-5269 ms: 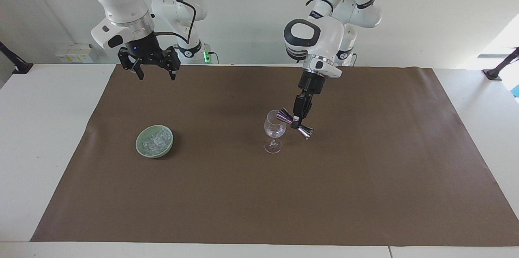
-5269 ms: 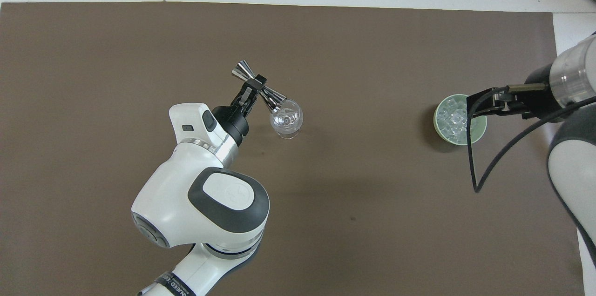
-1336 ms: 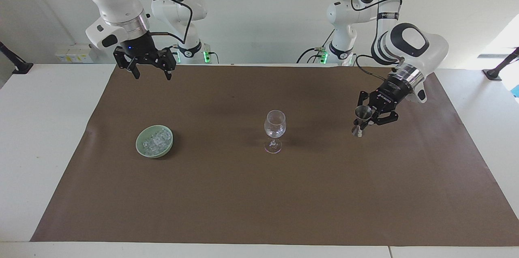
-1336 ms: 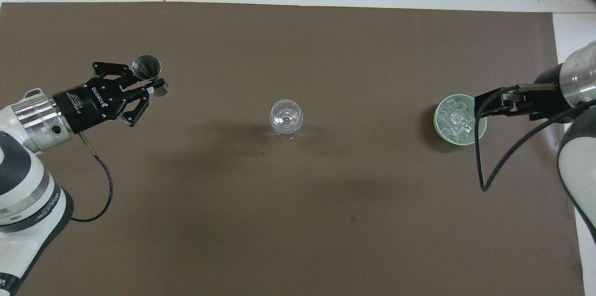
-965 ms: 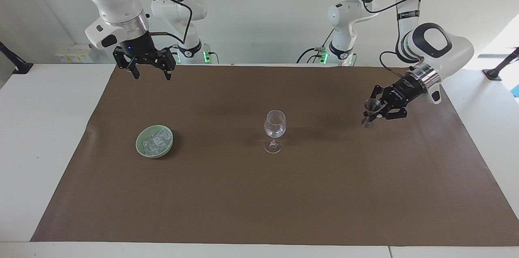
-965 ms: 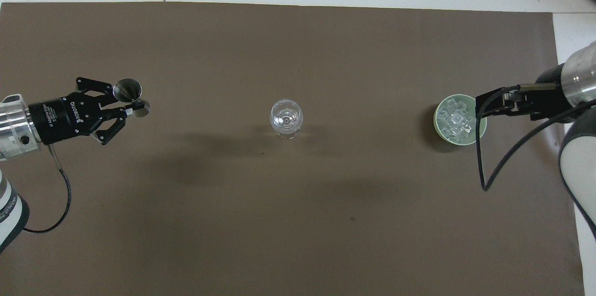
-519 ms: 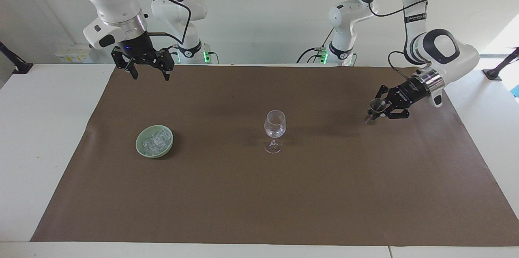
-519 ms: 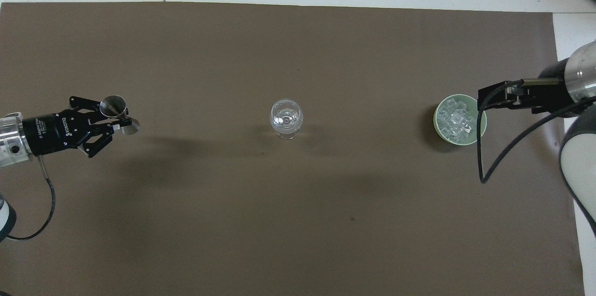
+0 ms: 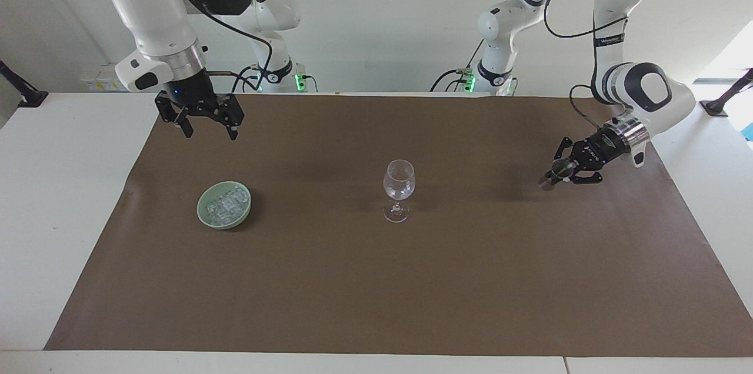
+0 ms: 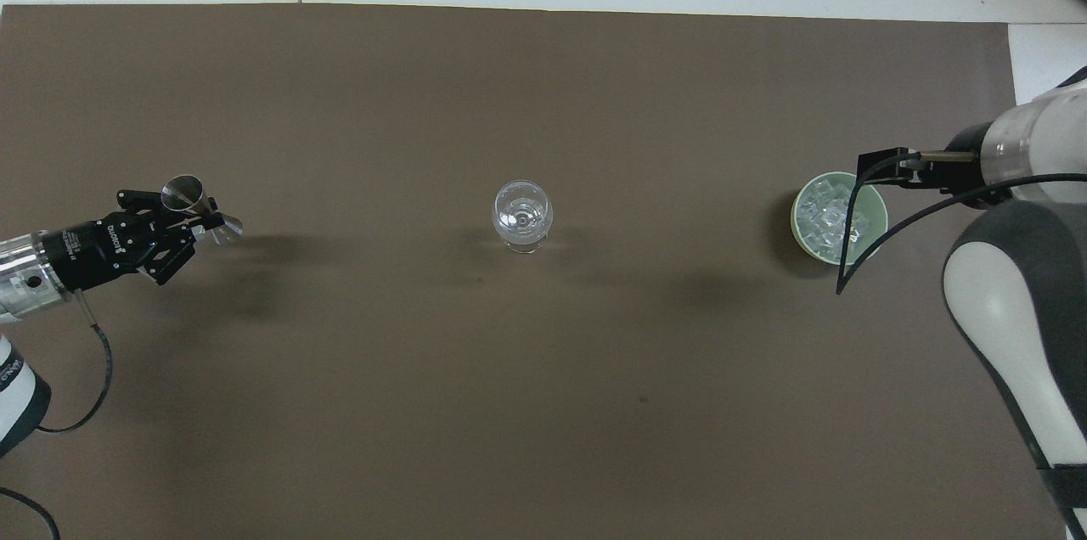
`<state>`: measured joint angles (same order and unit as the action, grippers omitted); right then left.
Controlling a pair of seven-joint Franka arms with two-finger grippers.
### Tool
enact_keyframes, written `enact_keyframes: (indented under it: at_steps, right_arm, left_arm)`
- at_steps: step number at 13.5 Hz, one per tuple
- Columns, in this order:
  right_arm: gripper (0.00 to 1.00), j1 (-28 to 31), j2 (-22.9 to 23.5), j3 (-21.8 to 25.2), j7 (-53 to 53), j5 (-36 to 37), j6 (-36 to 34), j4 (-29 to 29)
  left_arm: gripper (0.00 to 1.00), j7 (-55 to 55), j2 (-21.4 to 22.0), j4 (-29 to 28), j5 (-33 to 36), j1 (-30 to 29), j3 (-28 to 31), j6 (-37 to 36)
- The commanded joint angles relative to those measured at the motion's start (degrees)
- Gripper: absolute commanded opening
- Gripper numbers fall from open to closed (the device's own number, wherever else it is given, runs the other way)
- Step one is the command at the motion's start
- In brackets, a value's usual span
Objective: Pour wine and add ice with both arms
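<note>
- Two white arms work over a brown mat [image 9: 376, 280] that covers most of a white table [image 9: 65, 186]; a plain white wall stands at the robots' end.
- Writing: small white lettering shows on the left gripper's body, too small to read.
- Left gripper [image 9: 559, 173] [image 10: 197, 222] hangs low over the mat near the edge at the left arm's end, clenched on a small metal jigger [image 9: 552, 177] [image 10: 194, 202].
- Jigger's long axis is tilted, one cone's open mouth turned up and the other end slanting down toward the mat; whether it touches the mat cannot be told.
- Right gripper [image 9: 203, 128] [image 10: 879, 168] is raised over the mat toward the right arm's end, pointing down, its jaws spread wide and holding nothing.
- Ice [image 9: 225, 203] [image 10: 830, 217] lies heaped as clear cubes in a pale green bowl [image 9: 206, 218] [image 10: 798, 222], which rests on the mat toward the right arm's end.
- Wine glass [image 9: 399, 189] [image 10: 522, 216] stands upright at the mat's middle, well apart from both bowl and jigger.
</note>
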<state>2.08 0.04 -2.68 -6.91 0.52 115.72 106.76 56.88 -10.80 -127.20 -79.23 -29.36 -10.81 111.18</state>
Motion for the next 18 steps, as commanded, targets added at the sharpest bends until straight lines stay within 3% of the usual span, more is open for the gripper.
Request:
enact_keyframes:
  at_steps: [1, 6, 14, 18]
  right_arm:
    - [1.0, 1.52, -2.15, -0.31, 3.65, -1.05, 8.09, 8.62]
    - [1.0, 1.87, -0.3, -0.22, 4.27, -0.96, 21.09, 17.77]
    - [1.0, 4.07, 7.86, -0.3, 8.05, -0.43, 30.77, 18.31]
    - [0.98, 3.9, 8.23, -0.31, 7.7, -0.43, 32.11, 18.66]
  left_arm:
    - [0.0, -4.21, -1.06, -1.9, -5.57, -0.26, -0.52, 0.62]
    - [0.0, -8.97, -2.65, -2.35, -8.14, 0.54, -0.61, 3.69]
    - [0.0, -13.02, -5.02, -1.73, -10.6, 1.85, -0.53, 5.98]
    - [0.0, -14.07, -5.99, -1.65, -10.6, 1.68, -0.52, 5.89]
